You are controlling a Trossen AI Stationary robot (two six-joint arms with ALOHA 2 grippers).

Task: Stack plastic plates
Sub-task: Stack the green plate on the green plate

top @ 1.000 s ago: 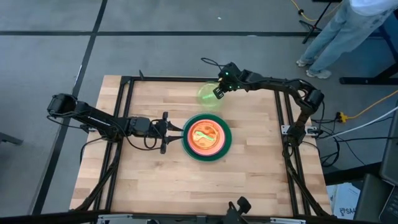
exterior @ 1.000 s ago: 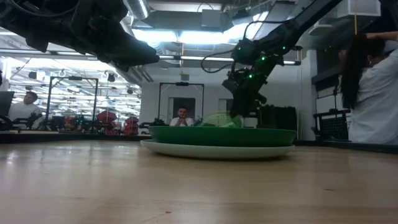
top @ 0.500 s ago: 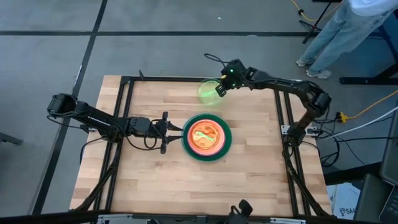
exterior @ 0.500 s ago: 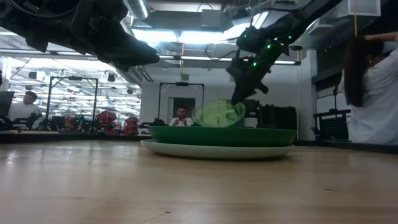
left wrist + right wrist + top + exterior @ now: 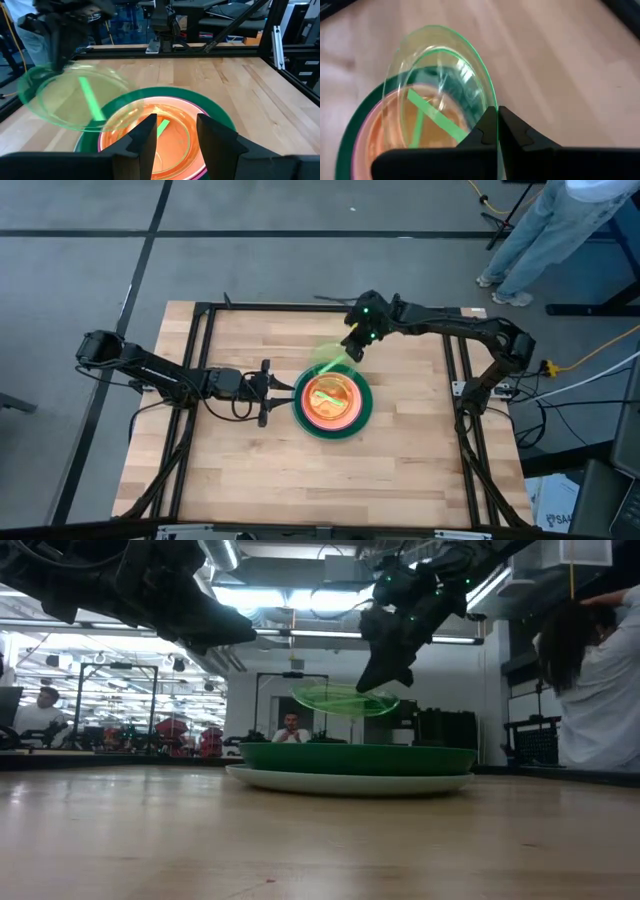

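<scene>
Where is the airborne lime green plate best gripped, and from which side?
By its thin rim, edge-on from the far right side, as the right gripper does now: the lime green plate is shallow, so only its edge fits between fingers.

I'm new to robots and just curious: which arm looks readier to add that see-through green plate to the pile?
The right arm, probably. Its gripper already pinches the green plate by the rim, in the air just over the pile's edge. The left gripper waits open beside the pile, holding nothing.

Bright ceiling lights glare in low view — even overhead light, soft shadows.
</scene>
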